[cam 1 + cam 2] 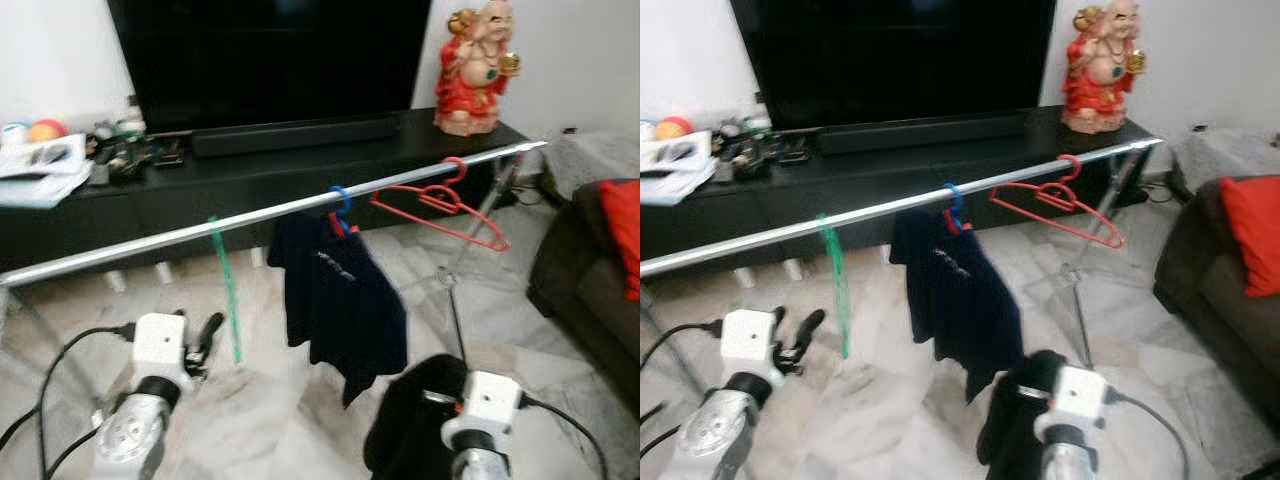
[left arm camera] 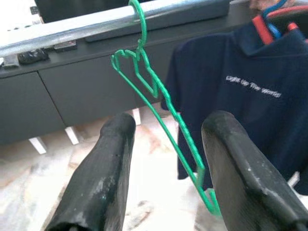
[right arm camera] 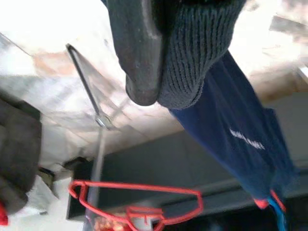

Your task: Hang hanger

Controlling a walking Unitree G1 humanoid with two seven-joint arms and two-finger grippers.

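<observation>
A green hanger (image 1: 226,290) hangs by its hook on the silver rail (image 1: 150,243), empty. My left gripper (image 1: 795,325) is open just below and to the left of it; in the left wrist view the green hanger (image 2: 163,125) hangs beyond the two spread fingers (image 2: 103,168), untouched. My right gripper (image 1: 432,397) is low at the right, shut on a dark knitted garment (image 1: 405,420) that drapes over it. The knitted garment (image 3: 197,57) is pressed against one finger (image 3: 137,53). A navy shirt (image 1: 340,295) on a blue hanger and an empty red hanger (image 1: 440,205) also hang on the rail.
Behind the rail stands a low black TV cabinet (image 1: 260,170) with a TV, clutter at its left and a red figurine (image 1: 478,65) at its right. A dark sofa with a red cushion (image 1: 622,235) is at the right. The rack's leg (image 1: 455,310) stands near my right arm.
</observation>
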